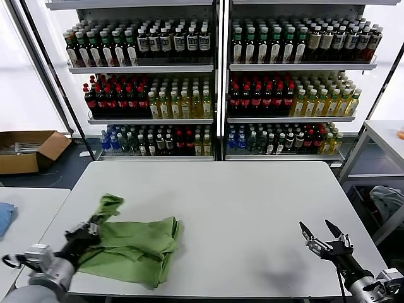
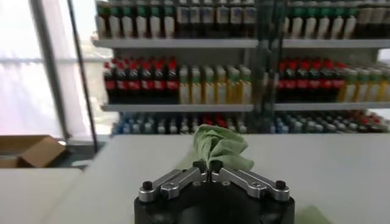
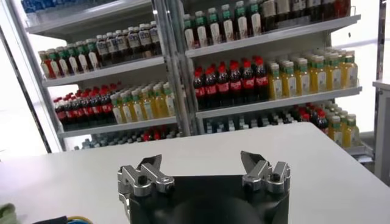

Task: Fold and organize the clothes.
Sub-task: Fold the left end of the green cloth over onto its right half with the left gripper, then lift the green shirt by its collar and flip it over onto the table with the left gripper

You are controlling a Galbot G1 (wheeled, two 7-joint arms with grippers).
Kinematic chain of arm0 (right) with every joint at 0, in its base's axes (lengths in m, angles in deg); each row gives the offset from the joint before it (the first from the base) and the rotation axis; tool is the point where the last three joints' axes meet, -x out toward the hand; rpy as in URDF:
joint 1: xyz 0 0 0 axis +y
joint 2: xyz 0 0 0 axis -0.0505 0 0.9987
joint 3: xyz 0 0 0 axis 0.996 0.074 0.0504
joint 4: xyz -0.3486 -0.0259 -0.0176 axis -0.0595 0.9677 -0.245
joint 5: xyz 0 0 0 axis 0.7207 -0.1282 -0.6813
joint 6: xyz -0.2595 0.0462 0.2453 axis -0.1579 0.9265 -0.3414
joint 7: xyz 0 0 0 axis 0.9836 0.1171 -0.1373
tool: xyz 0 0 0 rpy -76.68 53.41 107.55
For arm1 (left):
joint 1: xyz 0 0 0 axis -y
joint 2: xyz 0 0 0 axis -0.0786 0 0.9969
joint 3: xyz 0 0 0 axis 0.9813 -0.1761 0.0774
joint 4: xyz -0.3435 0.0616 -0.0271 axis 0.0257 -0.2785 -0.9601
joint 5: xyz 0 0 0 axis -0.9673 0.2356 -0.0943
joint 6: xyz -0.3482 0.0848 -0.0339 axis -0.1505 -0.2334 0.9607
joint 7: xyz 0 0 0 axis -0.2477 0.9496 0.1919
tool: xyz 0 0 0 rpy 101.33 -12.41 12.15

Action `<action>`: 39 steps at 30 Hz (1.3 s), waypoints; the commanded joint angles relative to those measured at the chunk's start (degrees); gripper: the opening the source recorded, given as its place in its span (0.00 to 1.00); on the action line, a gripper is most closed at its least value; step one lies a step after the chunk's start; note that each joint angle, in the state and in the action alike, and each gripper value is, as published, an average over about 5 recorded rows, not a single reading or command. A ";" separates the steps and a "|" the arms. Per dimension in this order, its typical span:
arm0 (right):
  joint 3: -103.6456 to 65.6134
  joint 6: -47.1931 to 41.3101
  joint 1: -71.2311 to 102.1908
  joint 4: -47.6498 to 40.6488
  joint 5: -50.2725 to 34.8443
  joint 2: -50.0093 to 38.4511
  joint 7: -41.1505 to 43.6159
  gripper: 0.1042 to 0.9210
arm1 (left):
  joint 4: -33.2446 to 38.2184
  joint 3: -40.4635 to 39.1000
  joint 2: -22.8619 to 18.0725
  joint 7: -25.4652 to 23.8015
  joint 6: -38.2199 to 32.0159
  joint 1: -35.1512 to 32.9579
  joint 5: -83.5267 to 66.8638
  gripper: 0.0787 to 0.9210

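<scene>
A light green shirt (image 1: 136,245) lies crumpled on the white table (image 1: 240,202) at its front left, plain side showing. My left gripper (image 1: 95,225) is shut on a bunched sleeve or edge of the shirt at its left end. In the left wrist view the green fabric (image 2: 220,149) rises in a fold from between the closed fingertips of that left gripper (image 2: 208,165). My right gripper (image 1: 324,231) hovers open over the bare front right of the table, far from the shirt. In its own view the right gripper (image 3: 201,161) holds nothing.
Shelves of bottled drinks (image 1: 214,82) stand behind the table. A cardboard box (image 1: 28,150) sits on the floor at the far left. A second table (image 1: 25,208) with a blue item (image 1: 5,216) adjoins on the left, and another table (image 1: 385,136) stands at the right.
</scene>
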 commanded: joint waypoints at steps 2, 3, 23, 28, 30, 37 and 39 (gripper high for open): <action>-0.24 0.04 -0.05 -0.18 0.07 0.14 -0.02 0.88 | -4.51 -21.28 -4.70 0.76 0.11 1.28 6.03 0.01; -0.19 0.03 -0.09 -0.23 0.10 0.19 -0.05 0.88 | -4.80 -22.17 -5.04 0.78 0.17 1.30 6.20 0.01; 2.86 -0.65 -2.21 0.07 1.10 0.78 -0.83 0.88 | 8.03 -21.37 -4.11 -0.71 0.16 -2.07 -1.02 0.32; 3.08 -0.64 -2.28 0.09 1.12 0.55 -0.77 0.88 | 9.78 -7.33 -0.34 -0.96 0.70 0.37 -16.04 0.48; 3.32 -0.60 -2.29 0.04 1.17 0.52 -0.73 0.88 | 7.24 -1.15 1.38 -0.86 1.24 2.15 -18.19 0.56; 4.65 -0.47 -2.43 0.03 1.72 0.65 -0.71 0.88 | -9.63 3.18 4.71 1.96 1.91 5.37 -10.06 0.79; 5.05 -0.53 -2.61 0.11 1.83 0.53 -0.77 0.88 | -12.66 1.60 4.14 3.56 1.88 5.60 -9.22 0.85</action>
